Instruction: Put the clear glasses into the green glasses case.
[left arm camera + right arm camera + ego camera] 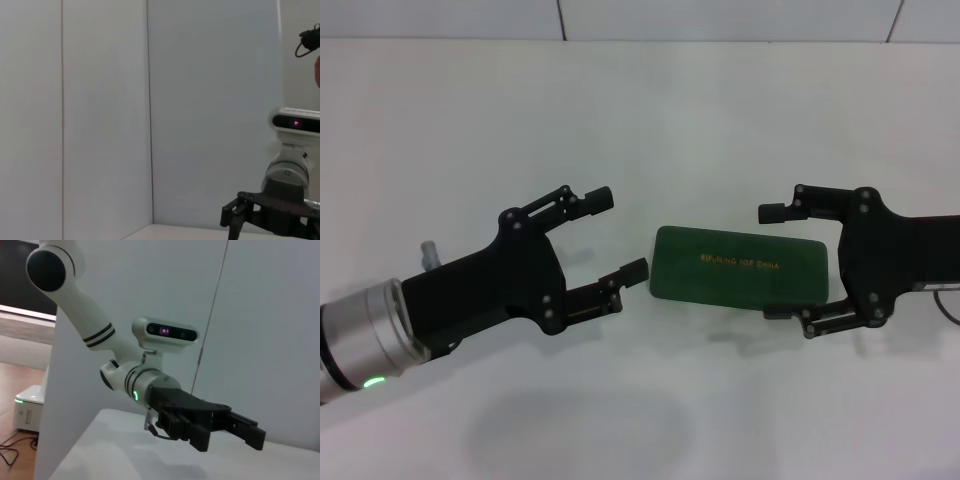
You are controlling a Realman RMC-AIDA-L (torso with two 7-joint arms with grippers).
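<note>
The green glasses case (740, 265) lies shut on the white table in the head view, gold lettering on its lid. My left gripper (622, 233) hangs open just left of the case, its lower fingertip close to the case's left end. My right gripper (770, 262) is open too and straddles the case's right end, one finger beyond it and one on the near side. Neither holds anything. The clear glasses are out of view. In the right wrist view, the left gripper (235, 432) appears farther off; in the left wrist view, the right gripper (240, 212) appears.
The white table (640, 110) runs back to a pale tiled wall (720, 18). A shadow falls on the table near the front (570, 435). Behind the left arm, the right wrist view has a room floor and a white device (27, 407).
</note>
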